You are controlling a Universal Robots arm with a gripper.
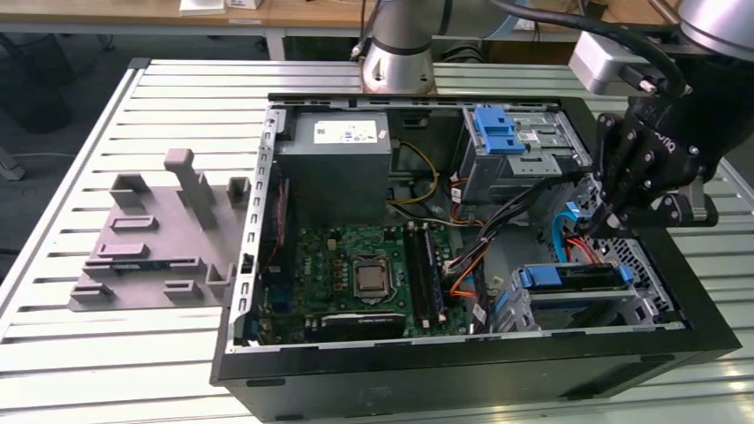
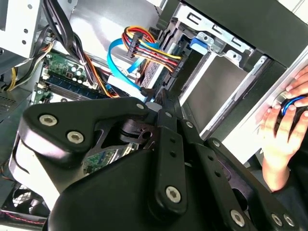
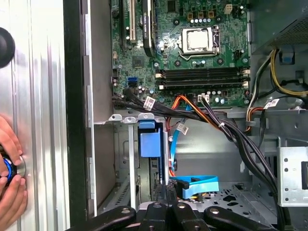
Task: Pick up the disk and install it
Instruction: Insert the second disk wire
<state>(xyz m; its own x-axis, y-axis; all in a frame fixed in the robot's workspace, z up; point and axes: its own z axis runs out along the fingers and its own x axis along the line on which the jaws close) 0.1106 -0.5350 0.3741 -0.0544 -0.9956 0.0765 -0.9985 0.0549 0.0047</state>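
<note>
The disk [image 1: 574, 277] lies in the lower drive cage at the front corner of the open computer case [image 1: 471, 371], on the exterior view's right. Its blue rail end [image 3: 149, 139] shows in the first wrist view, slotted between the cage's metal walls. My gripper [image 1: 587, 231] hangs just above the cage, a little behind the disk, with its fingers drawn together and nothing visible between them. The fingertips [image 3: 169, 196] meet beside a light blue flat cable [image 3: 199, 185]. In the second wrist view the gripper [image 2: 159, 97] points toward that same cable [image 2: 120, 62].
Bundles of black, orange and yellow cables [image 1: 507, 212] cross the case beside the cage. A grey power supply box [image 1: 342, 168] and an upper bay with a blue latch [image 1: 500, 132] stand at the back. A person's hand [image 3: 9, 180] rests outside the case. A grey fixture [image 1: 154, 238] lies on the table.
</note>
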